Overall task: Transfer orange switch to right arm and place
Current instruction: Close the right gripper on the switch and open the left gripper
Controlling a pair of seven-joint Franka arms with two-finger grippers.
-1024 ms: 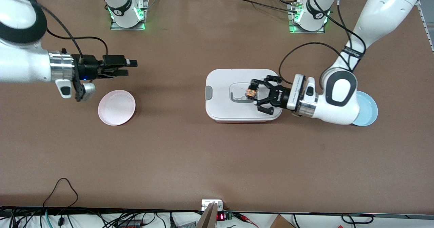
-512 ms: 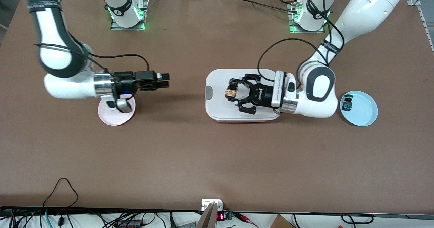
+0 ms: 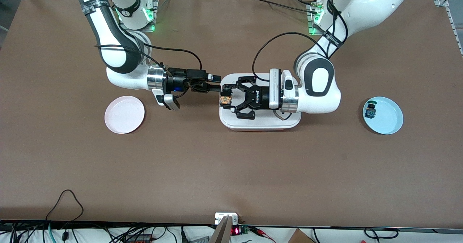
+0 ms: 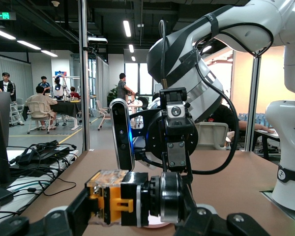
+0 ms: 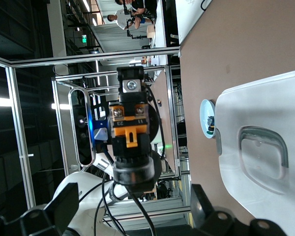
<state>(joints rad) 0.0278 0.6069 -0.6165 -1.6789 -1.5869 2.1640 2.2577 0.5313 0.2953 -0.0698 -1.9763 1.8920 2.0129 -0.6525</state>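
Left gripper (image 3: 225, 99): clamped on the orange switch (image 3: 225, 99), held in the air over the edge of the white lidded box (image 3: 260, 122) nearest the right arm's end of the table. Right gripper (image 3: 216, 84): fingers spread wide, empty, at about 10 o'clock from the switch, just beside it. Pink plate (image 3: 124, 114) out at 9 o'clock. Blue plate (image 3: 387, 118) at 3 o'clock, carrying a green-capped switch (image 3: 370, 109).

Even overhead light, soft shadows — wrist views backlit, foreground perhaps slightly blurred.
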